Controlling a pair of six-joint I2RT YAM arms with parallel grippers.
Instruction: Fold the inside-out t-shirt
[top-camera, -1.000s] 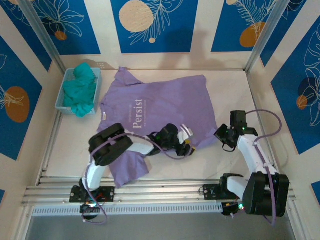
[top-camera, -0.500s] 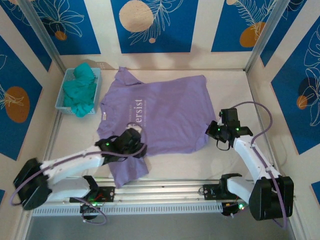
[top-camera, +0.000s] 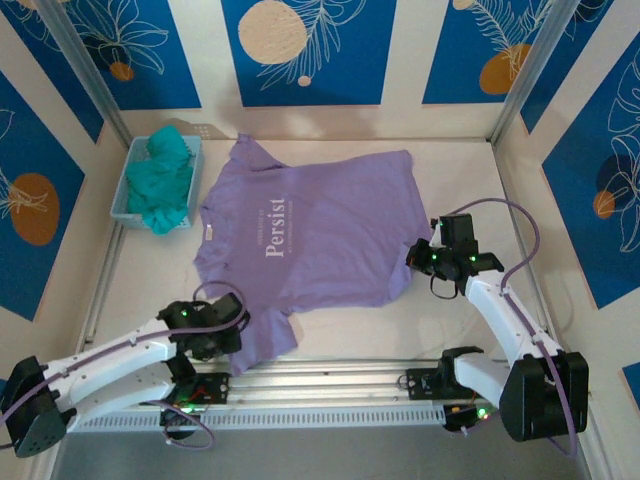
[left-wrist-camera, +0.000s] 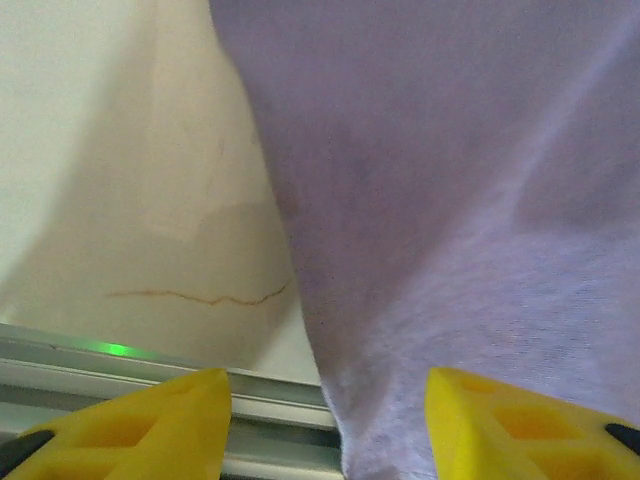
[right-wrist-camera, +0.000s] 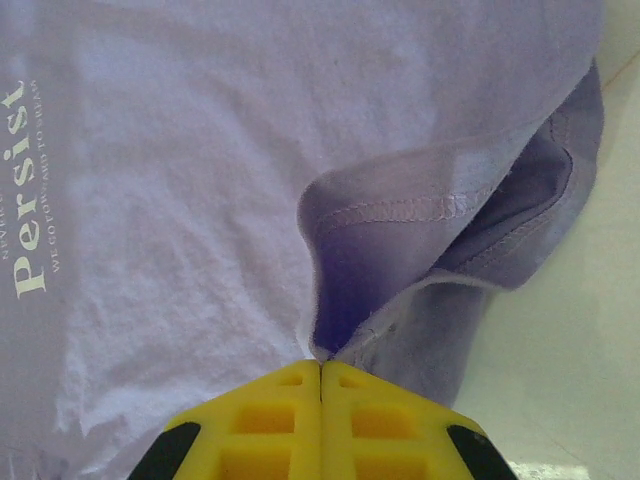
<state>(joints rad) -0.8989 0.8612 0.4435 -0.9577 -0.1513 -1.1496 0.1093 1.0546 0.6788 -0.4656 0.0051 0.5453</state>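
Cream tabletop, blue leaf-print wall panels around. Spread flat mid-table: light purple short-sleeved cloth t-shirt, white "Persist" print facing up. Low over its near sleeve: left gripper, yellow fingers moderately apart, sleeve edge running just ahead of tips, bare table to their left. At shirt's hem: right gripper, fingers pressed together, tips touching turned-up fold of stitched hem; cloth pinched or not, cannot tell. Well beyond left gripper: crumpled teal-green garment in pale blue plastic basket
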